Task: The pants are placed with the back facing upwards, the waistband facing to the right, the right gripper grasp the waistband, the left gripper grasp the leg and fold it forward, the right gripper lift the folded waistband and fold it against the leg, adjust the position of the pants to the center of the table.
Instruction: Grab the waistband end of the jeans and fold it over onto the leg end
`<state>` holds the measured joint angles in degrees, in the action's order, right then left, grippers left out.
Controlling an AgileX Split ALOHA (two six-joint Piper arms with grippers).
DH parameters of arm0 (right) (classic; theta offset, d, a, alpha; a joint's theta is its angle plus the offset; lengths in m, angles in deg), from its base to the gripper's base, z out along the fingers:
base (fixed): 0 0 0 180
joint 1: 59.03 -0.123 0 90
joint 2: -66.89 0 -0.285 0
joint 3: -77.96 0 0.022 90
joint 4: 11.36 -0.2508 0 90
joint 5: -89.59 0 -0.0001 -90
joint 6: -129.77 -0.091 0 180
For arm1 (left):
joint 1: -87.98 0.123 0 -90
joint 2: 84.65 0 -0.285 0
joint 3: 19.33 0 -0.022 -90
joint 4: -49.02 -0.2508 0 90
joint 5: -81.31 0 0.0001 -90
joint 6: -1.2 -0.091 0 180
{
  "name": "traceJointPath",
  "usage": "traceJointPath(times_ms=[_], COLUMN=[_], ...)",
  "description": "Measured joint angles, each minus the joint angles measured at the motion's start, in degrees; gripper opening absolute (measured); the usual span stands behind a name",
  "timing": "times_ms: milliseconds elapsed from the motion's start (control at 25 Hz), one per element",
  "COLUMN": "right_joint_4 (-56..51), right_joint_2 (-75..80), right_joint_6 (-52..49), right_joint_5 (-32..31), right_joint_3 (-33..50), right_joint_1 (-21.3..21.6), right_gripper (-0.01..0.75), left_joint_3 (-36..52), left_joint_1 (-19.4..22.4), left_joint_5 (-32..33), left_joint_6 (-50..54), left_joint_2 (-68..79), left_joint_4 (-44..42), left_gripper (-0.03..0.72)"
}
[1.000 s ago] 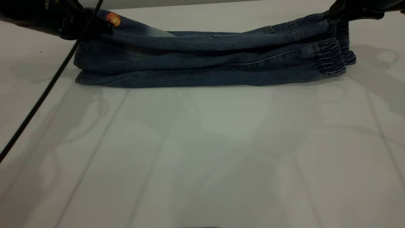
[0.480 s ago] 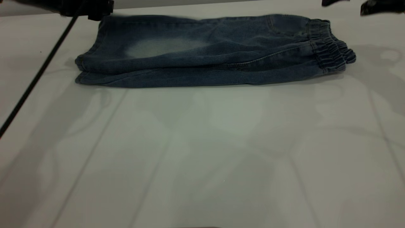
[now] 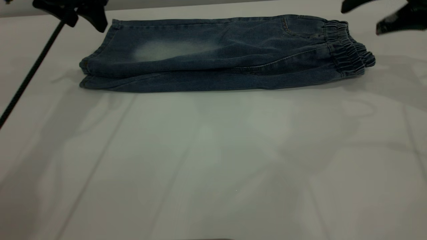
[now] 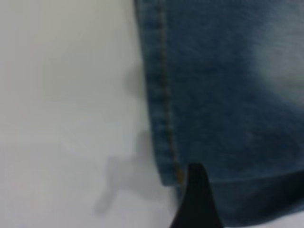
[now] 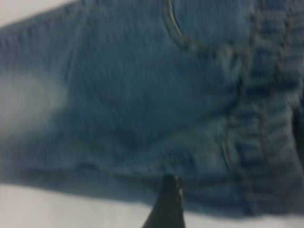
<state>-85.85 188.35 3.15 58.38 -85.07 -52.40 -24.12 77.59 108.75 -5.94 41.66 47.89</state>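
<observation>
The white bench (image 3: pixel 213 160) carries the pants (image 3: pixel 220 53) near its far edge, folded lengthwise into a long denim band parallel to that edge. A plain leg with a faded pale patch (image 3: pixel 166 49) lies on top. The gathered waistband (image 3: pixel 350 55) forms the end toward the bench's right edge, and the stitched leg hems (image 3: pixel 96 56) face the left edge.

The left claw (image 3: pixel 85 15) hangs above the far left corner of the pants, just beside the hem and clear of the denim, its jaws apart and empty. A black cable (image 3: pixel 31 71) slants down from it toward the bench's left edge.

The right claw (image 3: pixel 370 15) hangs above and just beyond the waistband, jaws spread wide, holding nothing.
</observation>
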Motion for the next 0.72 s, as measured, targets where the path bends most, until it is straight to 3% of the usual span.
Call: traceJointPath(times_ms=[320, 720], right_joint_4=[1.40, -19.47], right_joint_2=[7.50, 16.08], right_joint_6=[-2.63, 14.36], right_joint_5=[-4.08, -8.77], right_joint_3=[0.00, -0.24], right_joint_1=[2.88, 2.88], right_gripper=[0.594, 0.593], left_joint_3=[-0.69, -0.70], left_joint_1=[-6.26, -6.91], left_joint_5=[1.02, 1.02], left_joint_6=[-0.28, -0.22], left_joint_2=[0.00, 0.00], left_joint_4=[0.05, 0.46], left_gripper=[0.497, 0.497])
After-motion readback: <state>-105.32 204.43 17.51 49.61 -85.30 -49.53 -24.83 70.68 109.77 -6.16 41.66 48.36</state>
